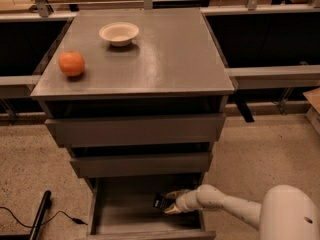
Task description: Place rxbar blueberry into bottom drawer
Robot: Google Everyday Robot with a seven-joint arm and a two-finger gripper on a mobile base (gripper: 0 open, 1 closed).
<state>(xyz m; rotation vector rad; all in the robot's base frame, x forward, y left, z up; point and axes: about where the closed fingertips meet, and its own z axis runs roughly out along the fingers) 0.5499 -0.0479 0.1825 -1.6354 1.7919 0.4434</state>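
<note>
The bottom drawer (125, 221) of the grey cabinet is pulled open and shows a plain grey floor. My gripper (169, 204) reaches into it from the right on a white arm and is shut on the rxbar blueberry (160, 202), a small dark bar with pale print. The bar sticks out to the left of the fingers and sits just above the drawer floor, near the drawer's right side.
An orange (71, 63) and a cream bowl (119, 33) sit on the cabinet top (165, 54). Two wider grey drawers (135, 129) are above the open one, slightly ajar. A black cable and rod (40, 216) lie on the floor at the left.
</note>
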